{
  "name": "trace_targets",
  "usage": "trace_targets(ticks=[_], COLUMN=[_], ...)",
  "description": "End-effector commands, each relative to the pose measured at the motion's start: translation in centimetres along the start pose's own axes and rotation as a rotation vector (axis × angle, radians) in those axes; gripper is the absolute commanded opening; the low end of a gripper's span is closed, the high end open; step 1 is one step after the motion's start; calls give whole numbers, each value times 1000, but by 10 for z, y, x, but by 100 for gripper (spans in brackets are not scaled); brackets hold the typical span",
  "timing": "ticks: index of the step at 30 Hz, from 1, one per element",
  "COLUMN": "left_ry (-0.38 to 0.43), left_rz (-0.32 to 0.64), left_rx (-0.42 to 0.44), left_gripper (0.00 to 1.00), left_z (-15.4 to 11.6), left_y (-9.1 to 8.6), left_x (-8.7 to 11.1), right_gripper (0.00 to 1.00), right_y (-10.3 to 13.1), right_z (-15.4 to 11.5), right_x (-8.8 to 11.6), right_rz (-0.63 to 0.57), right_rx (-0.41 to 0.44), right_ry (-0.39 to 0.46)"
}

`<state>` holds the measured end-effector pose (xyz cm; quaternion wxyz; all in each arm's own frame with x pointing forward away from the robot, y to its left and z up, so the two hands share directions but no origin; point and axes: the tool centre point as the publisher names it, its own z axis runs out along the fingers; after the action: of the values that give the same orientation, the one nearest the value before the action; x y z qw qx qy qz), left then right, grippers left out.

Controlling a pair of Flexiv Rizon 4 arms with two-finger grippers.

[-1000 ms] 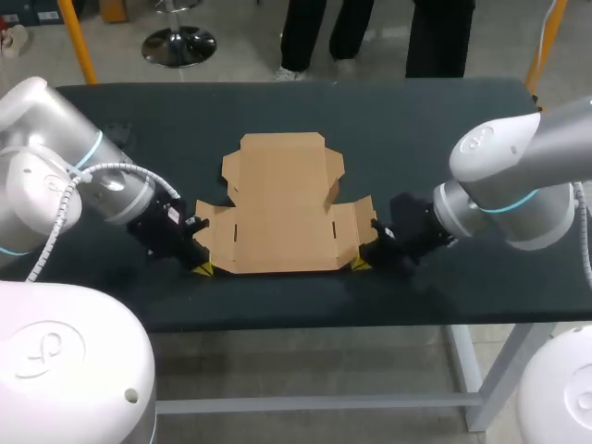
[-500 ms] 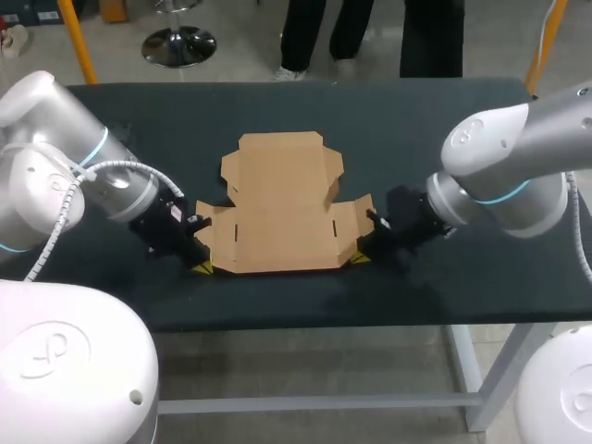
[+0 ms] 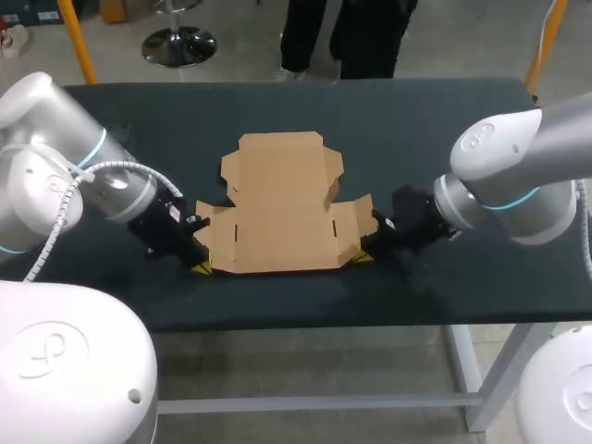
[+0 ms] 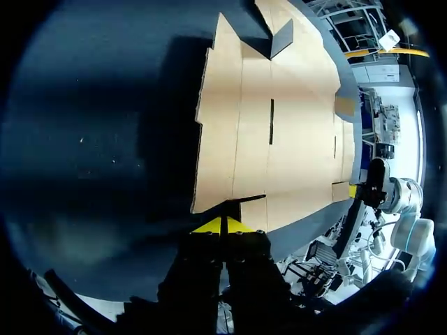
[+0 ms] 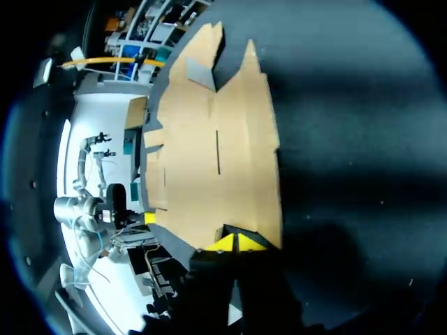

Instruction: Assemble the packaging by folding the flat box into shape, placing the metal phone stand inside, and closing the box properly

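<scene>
Nearest you, your left gripper sits at the flat box's near left corner and your right gripper at its near right corner. Each has its yellow tips pressed together; whether board is caught between them can't be made out. The box lies unfolded on the table, its wide span running side to side between the grippers, so each arm is equally close to its own side flap. The lid panel stretches away beyond. No phone stand shows.
</scene>
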<state>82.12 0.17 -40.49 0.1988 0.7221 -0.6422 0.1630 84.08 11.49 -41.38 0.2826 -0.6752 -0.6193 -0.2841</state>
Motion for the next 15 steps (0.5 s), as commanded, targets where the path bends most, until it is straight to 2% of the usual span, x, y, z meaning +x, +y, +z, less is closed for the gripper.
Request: trace_targets(ticks=[1,15], left_ry=[-4,-25], left_rz=[2,26], left_rx=[-2,7], left_gripper=[0,0], left_z=[0,-5], left_y=[-2,-7], left_x=[2,12], right_gripper=[0,0], right_y=[1,6], right_z=[-1,4], right_x=[0,16], right_rz=[0,-44], right_rx=[-4,17], right_ry=[0,-25])
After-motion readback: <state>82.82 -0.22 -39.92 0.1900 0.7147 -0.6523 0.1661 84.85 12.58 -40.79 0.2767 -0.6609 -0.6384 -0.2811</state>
